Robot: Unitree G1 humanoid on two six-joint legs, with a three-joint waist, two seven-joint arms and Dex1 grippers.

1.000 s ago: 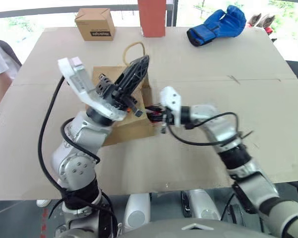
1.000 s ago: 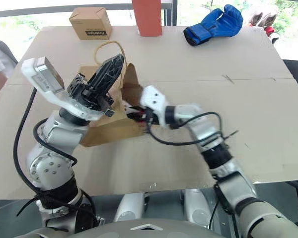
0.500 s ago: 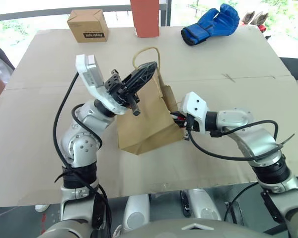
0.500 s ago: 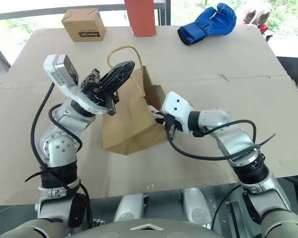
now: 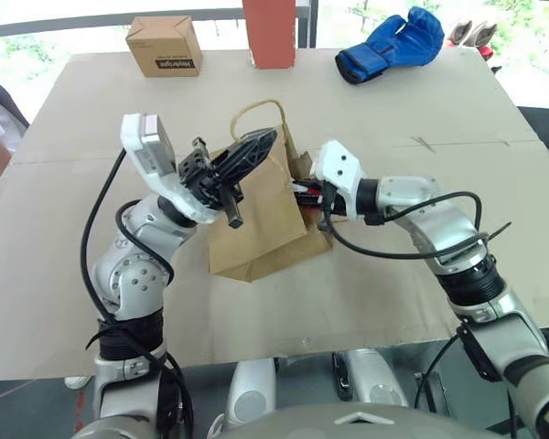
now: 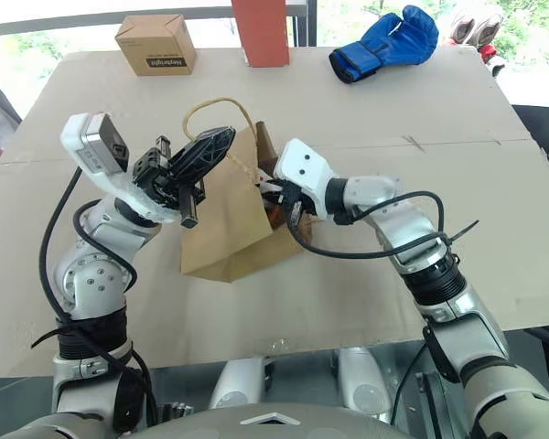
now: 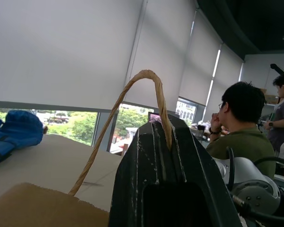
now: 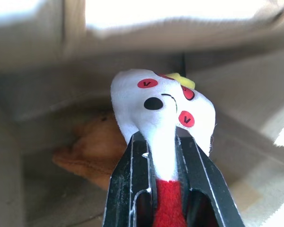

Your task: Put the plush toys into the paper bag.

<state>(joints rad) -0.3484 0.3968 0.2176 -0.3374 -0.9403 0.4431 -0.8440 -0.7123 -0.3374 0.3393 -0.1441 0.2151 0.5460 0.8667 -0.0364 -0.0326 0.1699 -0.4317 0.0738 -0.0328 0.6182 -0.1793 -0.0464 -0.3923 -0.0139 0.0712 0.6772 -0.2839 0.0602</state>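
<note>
Nearest the robot, the two arms meet over the middle of the tabletop, and each has a clear job. The left end effector is clamped shut on one twine handle of the paper bag; the left wrist view shows the cord looped over the tip of the closed black fingers. Judging by how the bag stands, this hold lifts the top edge so that the mouth gapes toward the robot's right and the bag does not slump flat. The right end effector points sideways into that opening, its fingers closed narrowly on the white cone-shaped plush toy, pinching it near its red end so the white, face-printed part leads the way in. In the right wrist view the brown walls of the bag surround the toy, and the brown bear already lies inside, just beyond and beside it, so one toy seems delivered and the second sits at the mouth, still gripped. The likely remaining step is to let it go deep enough that it cannot roll back out. Farther off, well apart from the bag, a small cardboard box, a red upright block and a blue padded glove rest along the far edge.
</note>
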